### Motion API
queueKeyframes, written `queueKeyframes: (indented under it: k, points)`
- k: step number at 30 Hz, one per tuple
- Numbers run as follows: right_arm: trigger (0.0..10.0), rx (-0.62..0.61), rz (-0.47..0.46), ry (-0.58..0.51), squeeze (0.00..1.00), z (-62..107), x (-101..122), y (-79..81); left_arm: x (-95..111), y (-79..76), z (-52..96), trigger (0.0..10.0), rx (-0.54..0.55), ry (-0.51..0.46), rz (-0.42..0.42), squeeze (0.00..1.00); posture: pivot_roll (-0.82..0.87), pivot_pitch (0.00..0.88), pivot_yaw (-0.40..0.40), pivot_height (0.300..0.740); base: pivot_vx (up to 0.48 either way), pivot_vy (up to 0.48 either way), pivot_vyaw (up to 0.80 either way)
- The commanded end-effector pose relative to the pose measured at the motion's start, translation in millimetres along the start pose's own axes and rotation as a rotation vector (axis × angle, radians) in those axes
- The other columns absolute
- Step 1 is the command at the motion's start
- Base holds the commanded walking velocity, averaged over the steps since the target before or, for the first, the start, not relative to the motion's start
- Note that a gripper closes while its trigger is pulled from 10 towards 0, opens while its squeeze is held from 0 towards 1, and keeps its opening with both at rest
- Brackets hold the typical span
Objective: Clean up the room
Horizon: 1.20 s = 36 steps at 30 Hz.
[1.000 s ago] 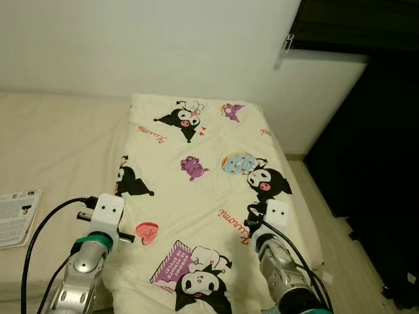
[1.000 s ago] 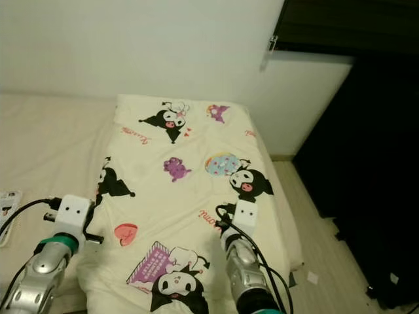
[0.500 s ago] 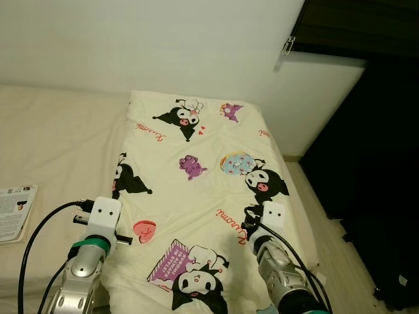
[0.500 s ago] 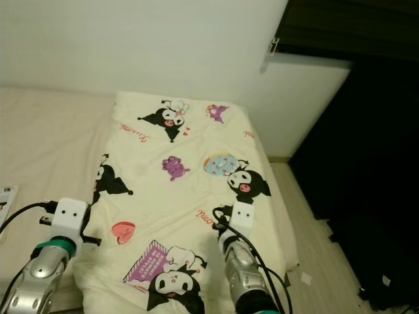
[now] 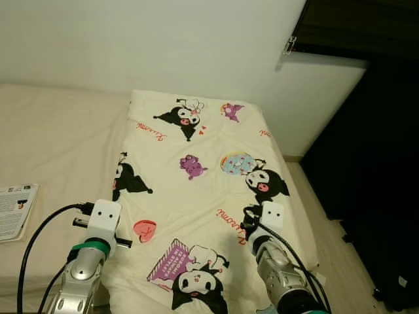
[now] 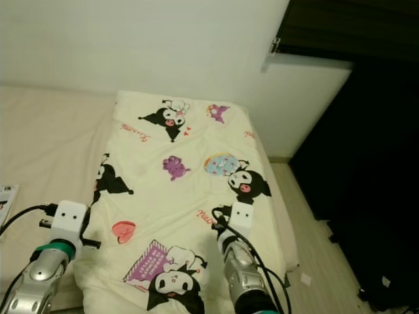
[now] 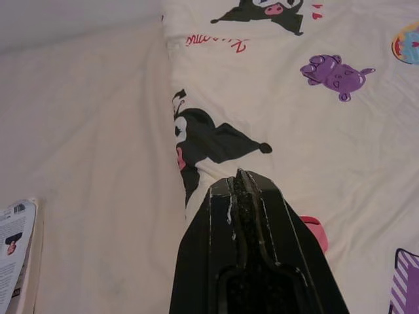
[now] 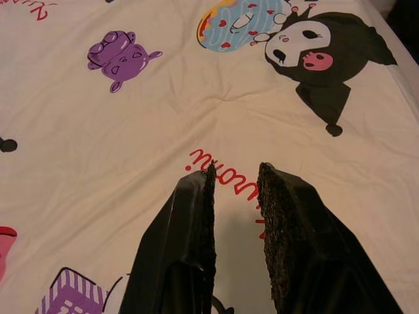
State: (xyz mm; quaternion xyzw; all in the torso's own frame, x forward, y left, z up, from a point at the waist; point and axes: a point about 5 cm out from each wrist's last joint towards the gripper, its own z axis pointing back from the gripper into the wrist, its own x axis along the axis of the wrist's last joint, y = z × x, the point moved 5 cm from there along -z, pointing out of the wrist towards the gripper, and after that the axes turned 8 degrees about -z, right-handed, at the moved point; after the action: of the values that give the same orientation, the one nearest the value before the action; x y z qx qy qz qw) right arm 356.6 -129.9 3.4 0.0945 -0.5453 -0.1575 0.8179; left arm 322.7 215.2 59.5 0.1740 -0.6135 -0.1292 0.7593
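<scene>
Left eye view, near to far. Left gripper [image 7: 243,180]: raised over the blanket's left edge, its fingers pressed together with nothing held between them. Right gripper [image 8: 234,171]: held above the blanket's right half, over red lettering, its fingers set narrowly apart with nothing between them. Blanket [image 5: 196,190]: cream, printed with black cartoon characters, a purple figure, a doughnut and red script; it is spread flat on the right part of a beige mattress [image 5: 59,144]. Its long axis is run from the robot towards the white wall [image 5: 150,46], with the far short edge pointed at that wall. Booklet [image 5: 14,212]: laid on the mattress, well apart from the blanket, at the left. Dark curtain [image 5: 380,163]: hung at the right.
</scene>
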Motion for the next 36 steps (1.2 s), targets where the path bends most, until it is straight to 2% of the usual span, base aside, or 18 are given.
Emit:
queueKeyframes:
  k: [1,8,15,20,25,29,36]
  points:
    - [10.0,-0.017,0.011,0.021,0.0,1.1,-5.5,-6.4,-5.8,-4.1,3.0,10.0,-0.012,0.021,0.0,0.0,0.25,0.0,-0.128,0.74,0.0,0.0,0.0]
    - [10.0,-0.012,0.011,0.021,0.0,-2.0,-0.8,-2.6,-1.1,-1.4,-3.9,10.0,0.0,0.017,0.008,0.0,0.24,0.0,-0.126,0.74,0.0,0.0,0.0]
    - [10.0,-0.02,0.011,0.037,0.0,-0.9,-5.4,-7.2,-4.9,-6.4,-1.9,10.0,-0.009,0.028,0.007,0.0,0.24,0.0,-0.139,0.74,0.0,0.0,0.0]
    - [10.0,-0.027,0.005,0.027,0.0,-2.0,-1.4,-8.0,-8.2,-8.1,-3.6,10.0,-0.016,0.049,-0.001,0.0,0.23,0.0,-0.125,0.74,0.0,0.0,0.0]
    - [10.0,-0.043,-0.008,0.017,0.0,-2.1,0.3,-11.4,0.1,-9.8,-9.4,10.0,-0.031,0.031,0.002,0.0,0.23,0.0,-0.085,0.74,0.0,0.0,0.0]
    - [10.0,-0.104,-0.038,0.013,0.0,1.5,-2.9,-28.4,4.1,-11.8,-13.2,10.0,-0.052,0.023,-0.005,0.0,0.22,0.0,-0.08,0.74,0.0,0.0,0.0]
    - [10.0,-0.118,-0.029,0.005,0.0,3.0,-0.7,-36.7,5.9,-15.4,-15.7,10.0,-0.056,0.02,0.001,0.0,0.19,0.0,-0.081,0.74,0.0,0.0,0.0]
